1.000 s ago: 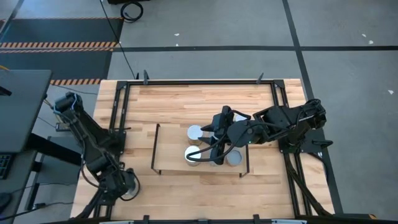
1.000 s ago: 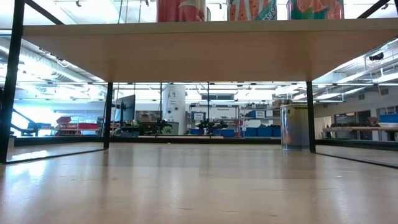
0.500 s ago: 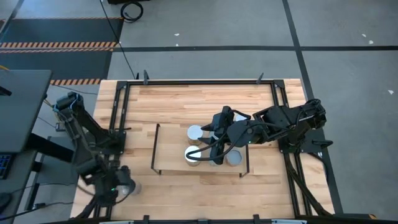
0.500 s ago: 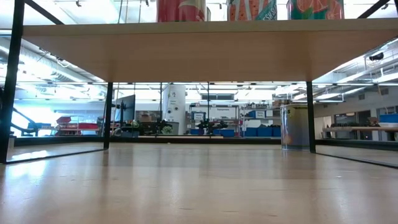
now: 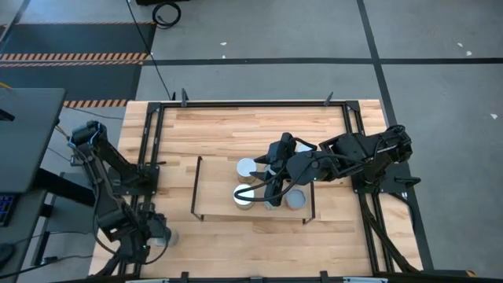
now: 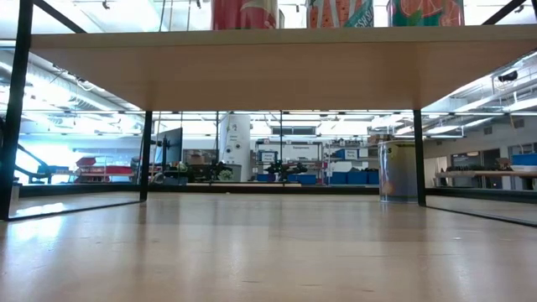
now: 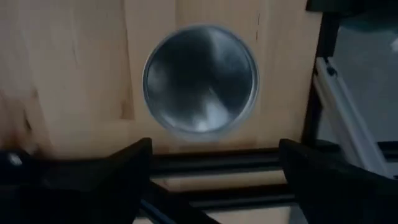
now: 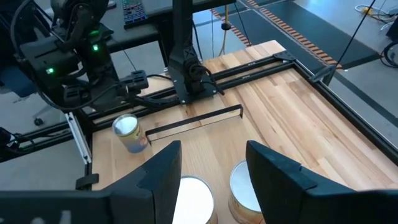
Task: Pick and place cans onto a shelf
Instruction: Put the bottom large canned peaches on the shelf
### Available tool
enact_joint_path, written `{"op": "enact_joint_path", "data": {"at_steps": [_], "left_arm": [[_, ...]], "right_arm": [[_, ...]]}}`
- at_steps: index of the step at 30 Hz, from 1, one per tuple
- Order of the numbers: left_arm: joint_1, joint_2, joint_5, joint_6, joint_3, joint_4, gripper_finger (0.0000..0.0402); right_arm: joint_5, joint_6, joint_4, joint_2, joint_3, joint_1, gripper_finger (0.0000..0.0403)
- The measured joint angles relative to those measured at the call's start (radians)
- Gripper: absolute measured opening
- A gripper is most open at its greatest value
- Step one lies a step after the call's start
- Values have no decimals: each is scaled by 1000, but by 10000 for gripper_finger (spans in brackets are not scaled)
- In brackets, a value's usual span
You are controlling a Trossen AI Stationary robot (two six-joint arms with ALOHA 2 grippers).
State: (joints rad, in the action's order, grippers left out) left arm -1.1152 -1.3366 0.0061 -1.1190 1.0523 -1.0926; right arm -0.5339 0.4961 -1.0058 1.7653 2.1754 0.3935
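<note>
One can standing lid-up at the table's near-left corner, beside the black rail, directly below the left gripper, fingers spread wide; best centred before descending and closing; right gripper, also spread, over the shelf.

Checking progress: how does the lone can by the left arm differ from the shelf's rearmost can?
The lone can stands on the tabletop; the rearmost can sits on the shelf. The lone can is alone under the open left claw; the rearmost can has two neighbours. Both stand upright, silvery-lidded.
</note>
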Motion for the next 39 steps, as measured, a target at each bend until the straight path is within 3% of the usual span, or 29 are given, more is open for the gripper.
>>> {"op": "enact_joint_path", "data": {"at_steps": [10, 18, 27, 31, 39], "left_arm": [[6, -87, -21, 105, -30, -5, 357], [15, -113, -198, 217, -29, 95, 357], [32, -170, -213, 241, -29, 158, 357], [37, -170, -165, 251, -29, 133, 354], [45, -166, -152, 267, -28, 97, 313]], "right_arm": [[2, 6, 1, 0, 0, 9, 188], [12, 6, 1, 0, 0, 12, 188], [58, 7, 0, 0, 0, 12, 188], [61, 7, 0, 0, 0, 12, 188], [86, 0, 1, 0, 0, 12, 188]]}}
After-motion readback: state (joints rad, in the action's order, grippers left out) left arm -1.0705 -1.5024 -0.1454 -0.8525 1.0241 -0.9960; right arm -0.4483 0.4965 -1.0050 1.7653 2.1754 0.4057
